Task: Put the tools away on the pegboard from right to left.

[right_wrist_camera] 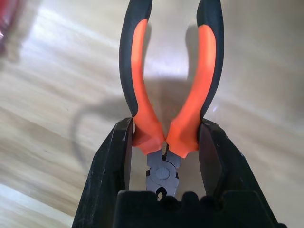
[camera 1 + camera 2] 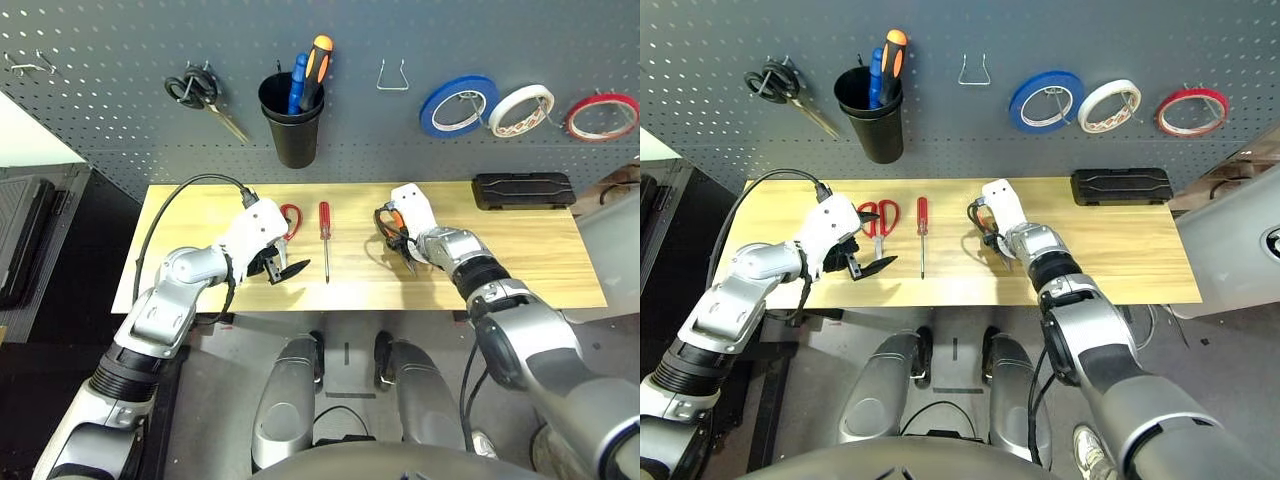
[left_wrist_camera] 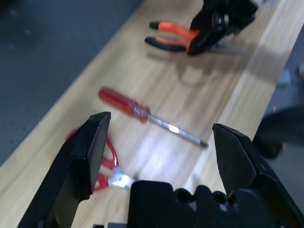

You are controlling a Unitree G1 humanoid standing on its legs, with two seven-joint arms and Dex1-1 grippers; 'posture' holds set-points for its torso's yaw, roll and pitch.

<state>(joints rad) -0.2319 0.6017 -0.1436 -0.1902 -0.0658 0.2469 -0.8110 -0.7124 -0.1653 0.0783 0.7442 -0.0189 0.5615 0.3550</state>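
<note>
Right, nearest us, the left gripper (image 2: 285,268) hangs well above the table (image 2: 520,270) with its fingers (image 3: 80,161) spread wide and nothing between them. Just beyond those fingers lie the red-handled scissors (image 2: 880,220), flat on the wood, and one step further across sits the slim red-handled screwdriver (image 2: 324,235), lying flat, apart from everything.

Over to the right gripper (image 2: 400,240): its fingers (image 1: 114,161) are clamped on the orange-and-black-handled pliers (image 1: 166,95), pinching both handles right by the pivot, the handles running on past the fingertips. Whether the pliers touch the table, I can't say. A black case (image 2: 522,189) rests at the table's back edge, beyond those fingers and off to their right.

Farthest back, the pegboard (image 2: 100,110) carries black-handled scissors (image 2: 200,95), a black cup (image 2: 292,122) of tools, a bare metal hook (image 2: 392,78), then a blue tape roll (image 2: 458,105), a white tape roll (image 2: 521,110) and the thin red tape ring (image 2: 602,116) hung at the far right.
</note>
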